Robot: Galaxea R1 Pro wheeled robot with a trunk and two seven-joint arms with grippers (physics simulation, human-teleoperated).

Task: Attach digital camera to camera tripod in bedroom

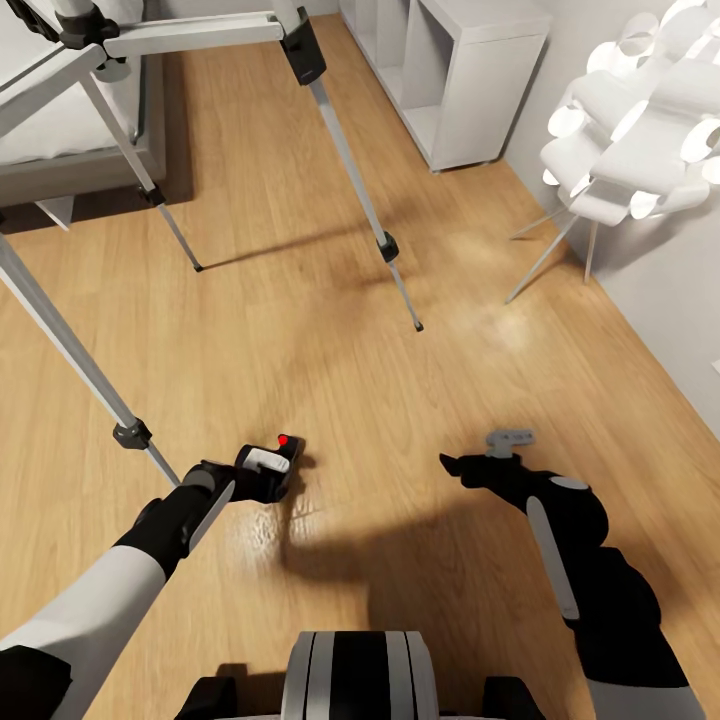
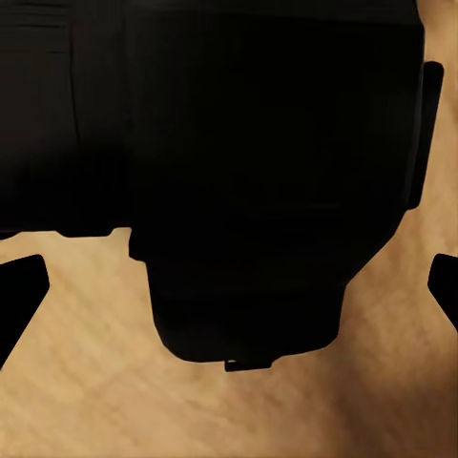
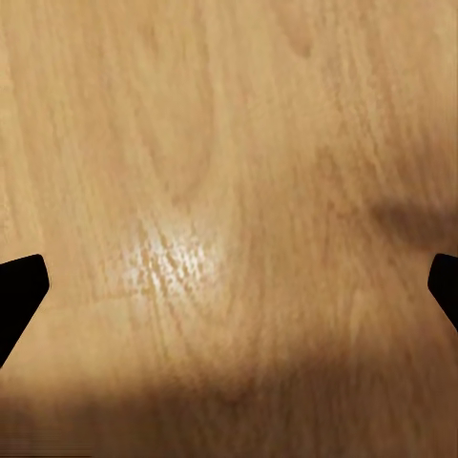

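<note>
Probably the left gripper (image 1: 278, 470) is open around the digital camera (image 1: 285, 462), low over the wood floor (image 1: 330, 380) near the camera tripod (image 1: 345, 160), while the right gripper (image 1: 462, 466) hangs released; rigid, light, rather fragile, so hold its body sides.
</note>
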